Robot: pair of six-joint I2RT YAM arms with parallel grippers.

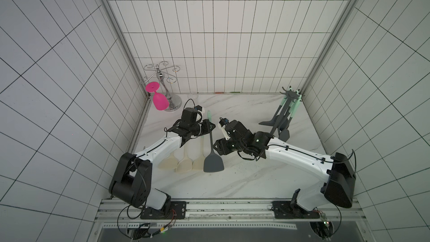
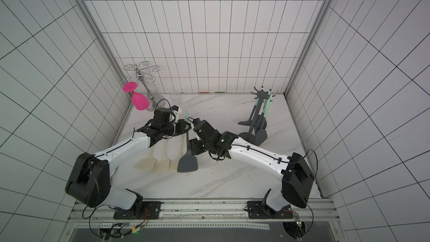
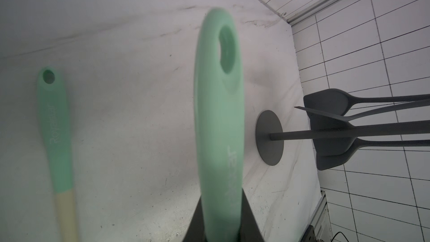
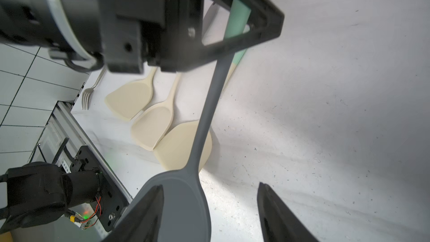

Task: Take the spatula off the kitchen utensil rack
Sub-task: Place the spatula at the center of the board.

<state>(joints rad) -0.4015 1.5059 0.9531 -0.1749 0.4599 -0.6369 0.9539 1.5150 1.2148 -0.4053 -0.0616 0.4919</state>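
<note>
The spatula [image 1: 213, 162] has a dark grey blade and a mint-green handle [image 3: 218, 112]. My left gripper [image 1: 210, 126] is shut on that handle and holds the spatula over the marble table, away from the rack, blade toward the front. The blade [image 2: 187, 162] overlaps a cream spatula lying below. My right gripper [image 4: 210, 185] stands open beside the blade, whose edge passes behind one finger [image 4: 149, 213]; nothing is clamped. The kitchen utensil rack [image 1: 289, 95] stands at the back right with its round base [image 3: 270, 137] on the table.
Three cream spatulas [image 1: 185, 162] lie side by side under my left arm, a fork [image 4: 87, 94] beside them. Several dark grey utensils [image 1: 285, 133] hang on the rack. A chrome glass holder [image 1: 162, 75] with a pink glass [image 1: 159, 101] stands back left, a clear glass [image 1: 192, 95] nearby.
</note>
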